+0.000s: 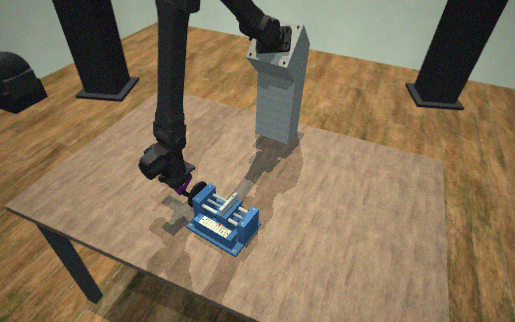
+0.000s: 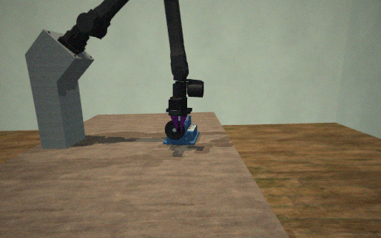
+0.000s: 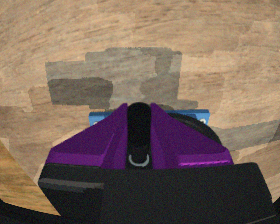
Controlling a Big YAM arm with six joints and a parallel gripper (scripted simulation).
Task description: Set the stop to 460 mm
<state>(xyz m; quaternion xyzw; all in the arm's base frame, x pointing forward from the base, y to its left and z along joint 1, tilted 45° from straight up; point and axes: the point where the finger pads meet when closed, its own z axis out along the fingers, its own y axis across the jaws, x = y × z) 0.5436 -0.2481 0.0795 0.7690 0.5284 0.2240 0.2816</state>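
A blue stop fixture point(image 1: 225, 220) point(image 2: 190, 134) lies on the wooden table point(image 1: 351, 210) point(image 2: 119, 185), with two rails, a grey stop block point(image 1: 230, 204) and a white scale plate point(image 1: 214, 227) on its front. A black handwheel point(image 1: 196, 192) point(image 2: 172, 129) point(image 3: 138, 129) sits at its left end. My gripper point(image 1: 187, 190) point(image 2: 177, 125) point(image 3: 139, 110), with purple fingers, is shut on the handwheel's crank knob. In the wrist view the black knob stands between the fingers, the wheel's curved rim shows behind the right one, and only a blue strip of the fixture point(image 3: 193, 113) shows behind them.
A tall grey pedestal point(image 1: 278, 90) point(image 2: 54, 100) carrying the arm's base stands at the table's back. Dark pillars point(image 1: 96, 50) point(image 1: 451, 55) stand on the floor behind. A black helmet-like object point(image 1: 11, 80) sits at far left.
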